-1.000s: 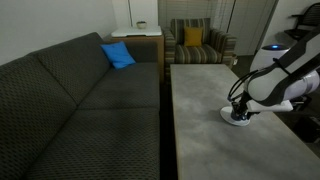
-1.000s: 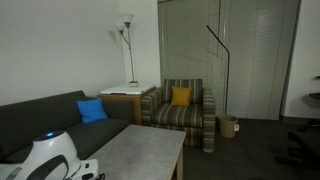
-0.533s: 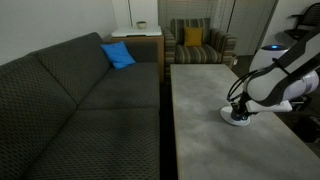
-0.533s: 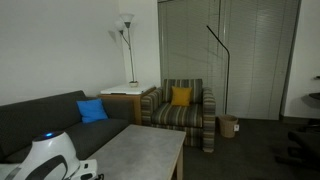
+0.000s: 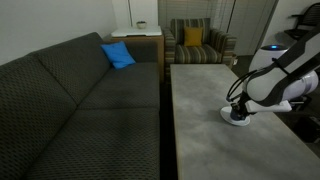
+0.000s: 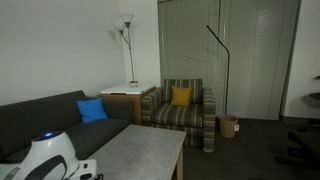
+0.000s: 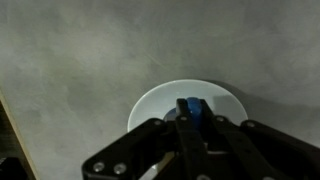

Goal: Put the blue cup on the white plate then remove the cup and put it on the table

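In the wrist view the blue cup (image 7: 193, 106) stands on the white plate (image 7: 150, 108), which lies on the grey stone-like table (image 7: 80, 60). My gripper (image 7: 194, 116) comes down from above, and its two dark fingers (image 7: 184, 125) press against the cup from both sides, shut on it. In an exterior view the gripper (image 5: 238, 108) hangs low over the plate (image 5: 237, 118) near the table's right edge, and the arm partly hides the cup there.
A dark grey sofa (image 5: 80, 100) runs along the table's (image 5: 210, 110) left side. It holds a blue cushion (image 5: 117, 55). A striped armchair (image 5: 195, 45) with a yellow cushion and a small side table (image 5: 140, 40) stand beyond the far end.
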{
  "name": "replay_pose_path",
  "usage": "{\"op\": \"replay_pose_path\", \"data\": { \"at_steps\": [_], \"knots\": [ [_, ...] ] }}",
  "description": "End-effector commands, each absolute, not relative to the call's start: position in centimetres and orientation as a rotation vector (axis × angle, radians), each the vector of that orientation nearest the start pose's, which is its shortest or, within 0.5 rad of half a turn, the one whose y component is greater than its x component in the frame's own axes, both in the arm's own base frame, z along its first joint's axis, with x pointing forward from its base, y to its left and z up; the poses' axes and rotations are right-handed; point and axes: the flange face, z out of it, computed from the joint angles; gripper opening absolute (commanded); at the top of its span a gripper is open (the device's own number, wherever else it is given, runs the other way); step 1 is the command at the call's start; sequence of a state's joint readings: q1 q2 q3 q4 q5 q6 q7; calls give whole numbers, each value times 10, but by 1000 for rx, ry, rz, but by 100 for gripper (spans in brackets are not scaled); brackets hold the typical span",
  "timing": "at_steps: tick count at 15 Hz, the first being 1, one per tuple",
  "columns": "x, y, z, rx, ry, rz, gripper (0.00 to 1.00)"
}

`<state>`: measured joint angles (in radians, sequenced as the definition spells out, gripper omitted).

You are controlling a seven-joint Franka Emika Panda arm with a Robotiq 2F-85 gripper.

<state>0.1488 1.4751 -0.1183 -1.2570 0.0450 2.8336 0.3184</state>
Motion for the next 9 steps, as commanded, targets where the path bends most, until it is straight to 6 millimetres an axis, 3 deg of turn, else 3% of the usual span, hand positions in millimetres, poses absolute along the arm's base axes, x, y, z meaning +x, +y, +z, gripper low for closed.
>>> {"op": "replay_pose_path", "data": {
  "at_steps": [1,9],
  "knots": [
    [651,32,-133,-3181,317,-204,4],
    [653,41,-129,-3183,289,-276,3]
  ]
}}
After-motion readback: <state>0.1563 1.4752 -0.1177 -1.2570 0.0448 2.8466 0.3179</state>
